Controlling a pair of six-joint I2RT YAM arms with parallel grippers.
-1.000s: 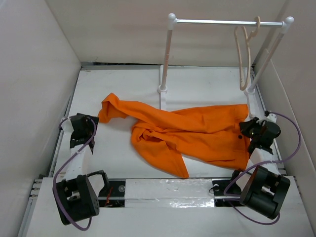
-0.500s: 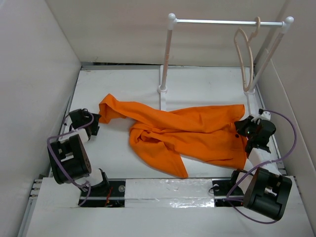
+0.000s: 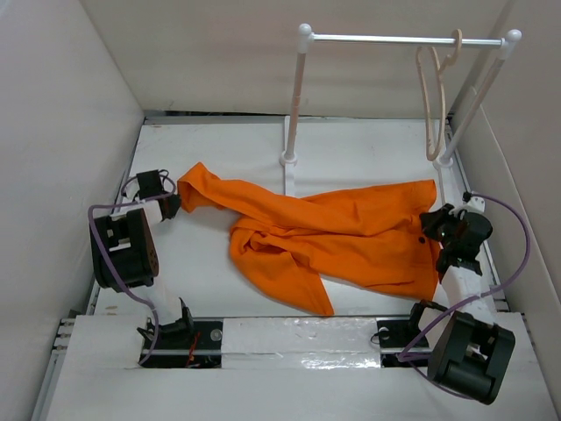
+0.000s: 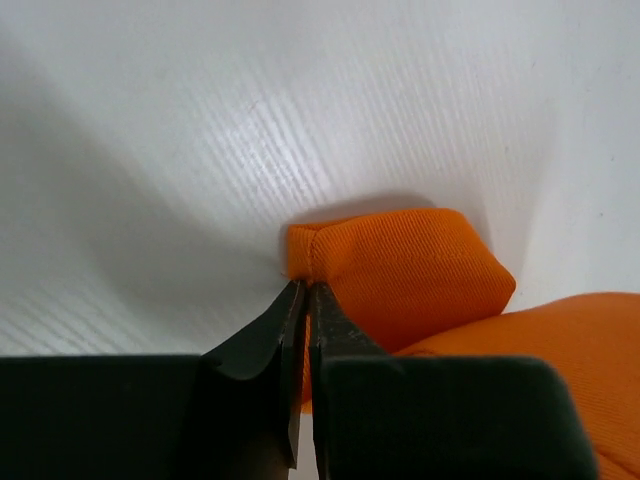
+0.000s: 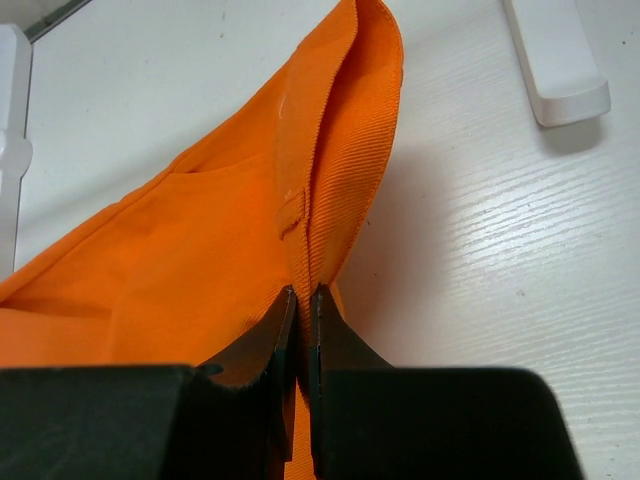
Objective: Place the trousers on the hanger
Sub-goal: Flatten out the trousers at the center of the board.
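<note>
The bright orange trousers (image 3: 333, 232) lie crumpled across the white table, one leg reaching far left, the waist at the right. My left gripper (image 3: 175, 203) is shut on the hem of that left leg (image 4: 400, 270); its jaws (image 4: 305, 292) pinch the orange cloth. My right gripper (image 3: 431, 230) is shut on the waistband (image 5: 330, 170), its fingers closed on the fabric edge (image 5: 303, 295). The beige hanger (image 3: 434, 96) hangs by its hook from the metal rod at the back right, apart from the trousers.
A white rack (image 3: 298, 96) with a metal rod (image 3: 394, 39) stands at the back; its left post foot (image 3: 288, 160) sits just behind the trousers, its right base (image 5: 555, 65) close to my right gripper. White walls enclose the table on three sides.
The left arm swung in toward the leg end and its gripper, open a second ago, closed on the hem. The right gripper kept its hold on the waistband, barely moving.
</note>
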